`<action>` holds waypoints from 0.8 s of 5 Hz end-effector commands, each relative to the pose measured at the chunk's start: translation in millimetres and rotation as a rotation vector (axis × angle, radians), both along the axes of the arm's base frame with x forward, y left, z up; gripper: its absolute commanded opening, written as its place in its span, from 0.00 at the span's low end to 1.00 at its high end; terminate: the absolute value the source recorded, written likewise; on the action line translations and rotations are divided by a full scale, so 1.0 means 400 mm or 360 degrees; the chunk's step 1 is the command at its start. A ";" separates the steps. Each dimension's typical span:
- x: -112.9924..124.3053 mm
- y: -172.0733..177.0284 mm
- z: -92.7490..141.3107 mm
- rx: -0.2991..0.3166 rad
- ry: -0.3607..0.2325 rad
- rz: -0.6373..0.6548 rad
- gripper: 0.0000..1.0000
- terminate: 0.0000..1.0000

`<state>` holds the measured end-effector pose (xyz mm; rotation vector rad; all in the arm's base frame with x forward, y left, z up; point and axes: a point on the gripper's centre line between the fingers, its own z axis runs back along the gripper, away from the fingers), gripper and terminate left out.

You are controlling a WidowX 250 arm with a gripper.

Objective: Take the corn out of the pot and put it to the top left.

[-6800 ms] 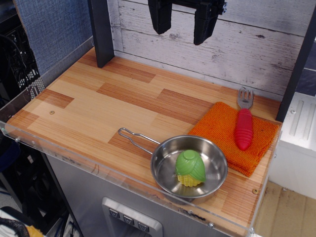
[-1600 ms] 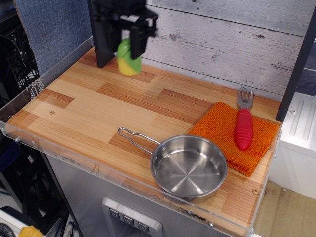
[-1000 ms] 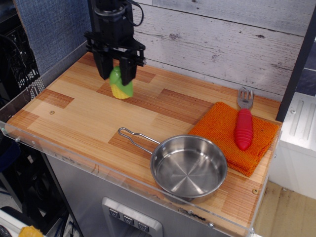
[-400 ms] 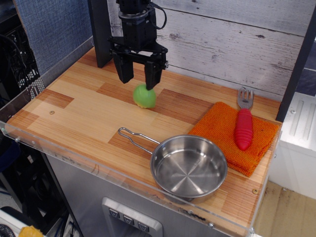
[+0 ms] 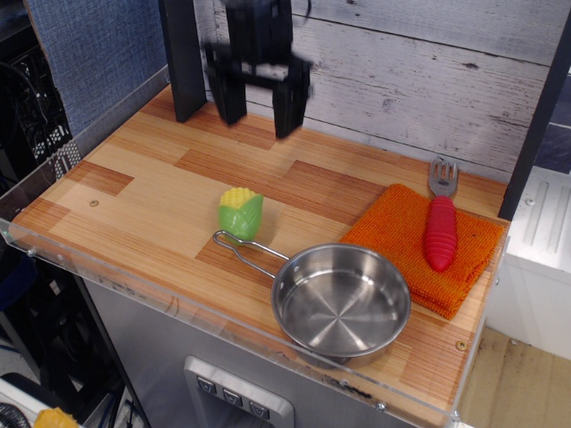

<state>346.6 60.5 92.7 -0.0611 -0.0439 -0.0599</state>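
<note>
Your wooden desk carries the corn mid-front, touching the pot's handle. An orange cloth lies right.

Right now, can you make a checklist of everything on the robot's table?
Surface: wooden tabletop with a clear plastic edge.
Job's things: corn stands on the wood, beside the handle of the pot; the pot has nothing in it.
Clutter: red-handled fork lying on an orange cloth.
Grippers: gripper open, above the back of the table, holding nothing.
Cables: dark ones at the left, beside and below the table.
Surroundings: white plank wall, dark post.
</note>
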 end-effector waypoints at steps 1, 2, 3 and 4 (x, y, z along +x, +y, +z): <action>-0.007 0.006 0.230 0.0018 -0.0224 -0.0014 1.00 0.00; -0.006 -0.004 0.253 0.0055 -0.0140 -0.0155 1.00 0.00; -0.006 -0.004 0.253 0.0055 -0.0140 -0.0155 1.00 0.00; -0.006 -0.004 0.253 0.0055 -0.0140 -0.0155 1.00 1.00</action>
